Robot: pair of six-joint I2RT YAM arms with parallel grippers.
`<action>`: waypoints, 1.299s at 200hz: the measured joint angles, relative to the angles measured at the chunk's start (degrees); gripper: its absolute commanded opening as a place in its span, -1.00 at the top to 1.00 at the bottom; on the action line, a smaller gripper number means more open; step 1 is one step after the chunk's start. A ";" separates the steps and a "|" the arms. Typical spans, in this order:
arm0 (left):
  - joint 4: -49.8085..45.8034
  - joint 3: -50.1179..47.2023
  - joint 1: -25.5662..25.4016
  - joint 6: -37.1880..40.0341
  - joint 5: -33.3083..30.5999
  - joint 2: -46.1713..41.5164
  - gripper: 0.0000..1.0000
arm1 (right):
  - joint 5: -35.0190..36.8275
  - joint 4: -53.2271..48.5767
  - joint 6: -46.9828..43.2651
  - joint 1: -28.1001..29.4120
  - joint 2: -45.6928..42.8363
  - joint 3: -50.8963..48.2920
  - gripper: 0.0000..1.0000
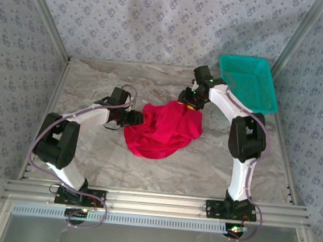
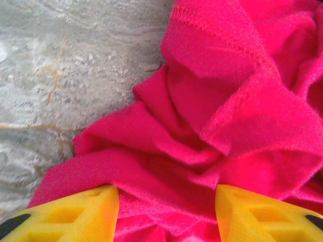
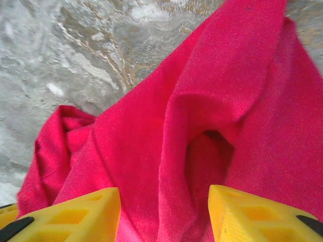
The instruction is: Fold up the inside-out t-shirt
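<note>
The inside-out t-shirt (image 1: 163, 131) lies crumpled in a bright red heap in the middle of the marble table. My left gripper (image 1: 134, 118) is at its left edge. In the left wrist view its yellow fingers (image 2: 86, 214) stand apart over bunched folds of the t-shirt (image 2: 217, 101), and a stitched hem runs across the top; the left gripper (image 2: 166, 204) is open. My right gripper (image 1: 188, 98) is at the heap's far right corner. It is open (image 3: 164, 206), its fingers (image 3: 252, 214) straddling a raised fold of the t-shirt (image 3: 222, 96) without pinching it.
A teal mesh basket (image 1: 249, 81) sits at the table's back right corner, close behind the right arm. Bare marble table (image 1: 96, 86) lies to the left and front of the cloth. Patterned walls close in the back and sides.
</note>
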 measured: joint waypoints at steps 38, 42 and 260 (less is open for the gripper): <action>1.09 3.45 -0.48 -0.48 0.96 4.57 0.72 | -0.66 -1.99 -1.29 0.50 5.46 3.67 1.00; 1.05 3.80 -0.48 0.15 1.16 4.92 0.81 | -0.63 -2.36 -1.55 0.46 5.46 3.80 1.00; -7.91 -0.87 23.93 -3.91 2.95 -13.29 0.13 | 0.39 -10.08 -3.78 -11.87 -22.32 -0.96 1.00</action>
